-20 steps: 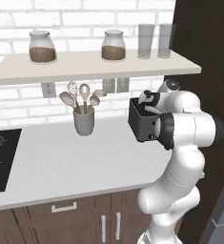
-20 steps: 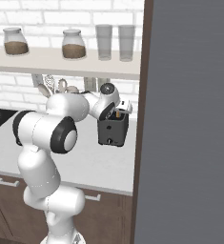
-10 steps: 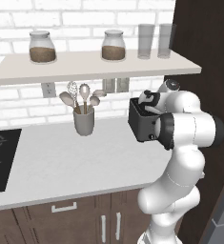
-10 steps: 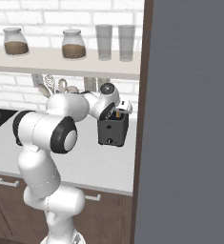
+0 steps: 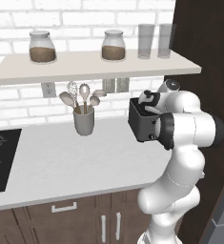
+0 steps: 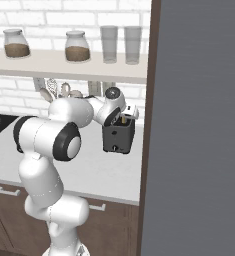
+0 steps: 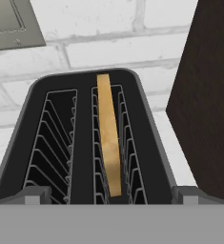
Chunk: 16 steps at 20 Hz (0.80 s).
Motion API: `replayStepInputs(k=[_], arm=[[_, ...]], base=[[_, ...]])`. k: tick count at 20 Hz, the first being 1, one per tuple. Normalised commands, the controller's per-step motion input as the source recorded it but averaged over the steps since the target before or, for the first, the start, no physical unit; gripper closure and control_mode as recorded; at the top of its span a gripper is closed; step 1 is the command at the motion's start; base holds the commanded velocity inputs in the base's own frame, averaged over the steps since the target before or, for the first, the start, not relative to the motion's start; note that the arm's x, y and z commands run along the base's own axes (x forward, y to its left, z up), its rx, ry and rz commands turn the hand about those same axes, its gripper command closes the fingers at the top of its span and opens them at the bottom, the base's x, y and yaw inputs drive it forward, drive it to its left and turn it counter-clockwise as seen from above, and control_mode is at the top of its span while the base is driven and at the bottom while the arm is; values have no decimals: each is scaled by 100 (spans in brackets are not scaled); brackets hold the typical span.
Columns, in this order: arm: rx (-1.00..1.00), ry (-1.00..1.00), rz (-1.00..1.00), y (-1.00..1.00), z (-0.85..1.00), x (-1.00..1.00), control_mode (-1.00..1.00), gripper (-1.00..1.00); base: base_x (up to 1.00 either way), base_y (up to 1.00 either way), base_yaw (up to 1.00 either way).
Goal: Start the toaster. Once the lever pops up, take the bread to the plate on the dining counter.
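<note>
Above the small boxy black toaster [image 7: 85, 143], the wide-open gripper [image 7: 111, 196] hovers over the tan bread slice [image 7: 108, 138]; gripping it seemingly comes next.

The arm hides much of the toaster [image 5: 141, 125] in the left base view, and the bread's [image 7: 108, 138] lower part sits sunk in its slot.

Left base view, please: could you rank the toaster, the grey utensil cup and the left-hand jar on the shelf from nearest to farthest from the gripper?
1. The toaster, directly under the gripper, at the counter's right end.
2. The utensil cup, further left on the counter.
3. The left-hand jar, up on the shelf, farthest left.
</note>
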Motion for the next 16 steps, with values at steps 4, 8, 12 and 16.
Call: replayStepInputs(k=[4, 8, 12, 16], arm=[[0, 0, 0, 0, 0, 0, -100, -100], [0, 0, 0, 0, 0, 0, -100, -100], [0, 0, 0, 0, 0, 0, -100, -100], [0, 0, 0, 0, 0, 0, -100, -100]], base=[[0, 0, 0], [0, 0, 0], [0, 0, 0], [0, 0, 0]])
